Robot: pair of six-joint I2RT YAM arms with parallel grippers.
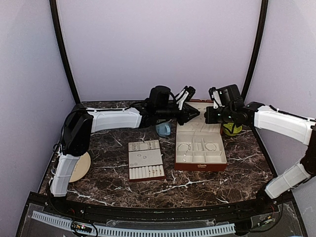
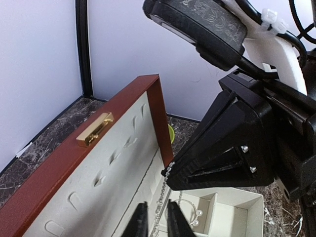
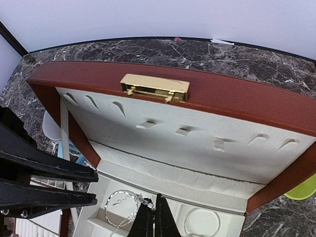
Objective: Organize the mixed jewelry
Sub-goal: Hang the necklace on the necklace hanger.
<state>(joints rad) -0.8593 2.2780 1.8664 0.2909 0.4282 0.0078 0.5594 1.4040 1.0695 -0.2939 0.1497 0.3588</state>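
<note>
**Top view:** fixed high behind the arm bases, it faces forward and down across the dark veined marble bench (image 1: 197,190) to the lilac back wall (image 1: 158,44), and is the farthest.

**Left wrist view:** close and low, it looks along the left pincer (image 2: 155,219) into the open red-brown box with cream lining (image 2: 98,192), with the right pincer (image 2: 170,178) ahead.

**Right wrist view:** close, it looks steeply down along the right pincer onto the same lid.

All three views share this box. Both wrist views share its gold metal clasp (image 2: 95,129).
</note>
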